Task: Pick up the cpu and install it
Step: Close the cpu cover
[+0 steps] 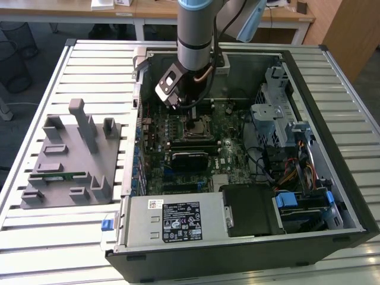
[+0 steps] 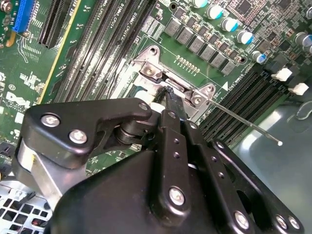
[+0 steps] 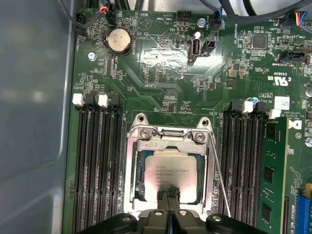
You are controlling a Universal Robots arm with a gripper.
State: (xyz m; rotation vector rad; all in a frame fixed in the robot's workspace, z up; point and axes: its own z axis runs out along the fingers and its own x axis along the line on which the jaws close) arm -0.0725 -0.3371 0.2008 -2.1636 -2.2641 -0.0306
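One cpu (image 3: 168,170) seated in one socket (image 3: 142,134); gripper (image 3: 168,193) pinched closed, tips touching cpu, holding nothing.

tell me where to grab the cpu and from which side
Take the cpu by two opposite thin edges, coming straight down from above. It lies flat in the socket, whose metal frame rings it, so a sideways approach looks blocked, and its flat top plate offers nothing to pinch.
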